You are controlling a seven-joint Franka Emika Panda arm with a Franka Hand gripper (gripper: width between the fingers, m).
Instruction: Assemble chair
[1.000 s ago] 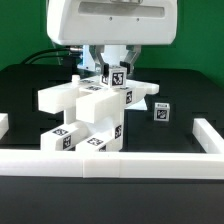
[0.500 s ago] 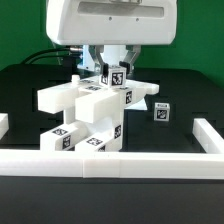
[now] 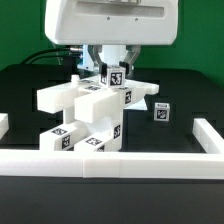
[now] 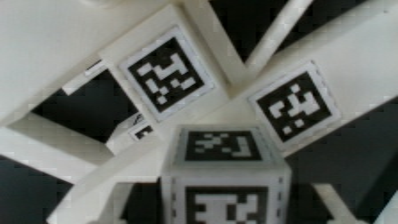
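The partly joined chair (image 3: 88, 118) stands in the middle of the black table, a cluster of white blocky pieces and flat bars carrying black-and-white tags. My gripper (image 3: 114, 76) hangs straight over its back part, shut on a small upright white block (image 3: 115, 73) with a tag on its face. In the wrist view that block (image 4: 226, 160) fills the space between my fingers, tags showing on its end and side, and my gripper (image 4: 226, 198) closes round it. Below it lie the chair's tagged bars (image 4: 169, 75).
A small loose tagged white piece (image 3: 160, 112) lies on the table toward the exterior view's right. A long white border rail (image 3: 120, 161) runs along the front, with side rails at both ends. Black cables trail at the back on the exterior view's left.
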